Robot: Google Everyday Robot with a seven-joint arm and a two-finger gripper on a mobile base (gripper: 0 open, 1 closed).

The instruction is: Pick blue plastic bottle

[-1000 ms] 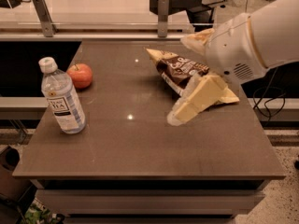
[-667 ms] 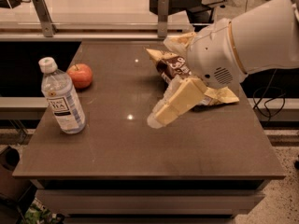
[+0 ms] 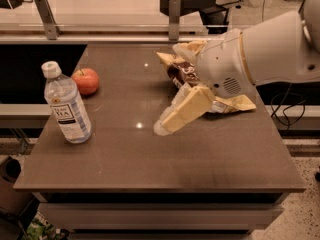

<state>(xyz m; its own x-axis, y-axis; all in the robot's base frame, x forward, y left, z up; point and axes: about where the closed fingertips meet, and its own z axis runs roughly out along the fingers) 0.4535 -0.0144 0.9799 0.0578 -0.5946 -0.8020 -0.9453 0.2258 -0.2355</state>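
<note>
The blue plastic bottle (image 3: 66, 104) stands upright on the table (image 3: 150, 159), well apart from the gripper (image 3: 167, 124), out beyond its tip. A red apple (image 3: 86, 80) sits just behind the bottle. The gripper hangs well above mid-table, empty; it is wide open. A snack bag (image 3: 181, 70) lies behind it.

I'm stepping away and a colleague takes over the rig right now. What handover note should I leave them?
Gripper: well above the middle of the table, well right of the bottle, not touching it.
Blue plastic bottle: upright near the table's left edge, cap on, red apple just behind it.
Snack bag: behind the arm, far side.
Done: no grasp yet.
Left: reach left to the bottle, grasp it, lift.
</note>
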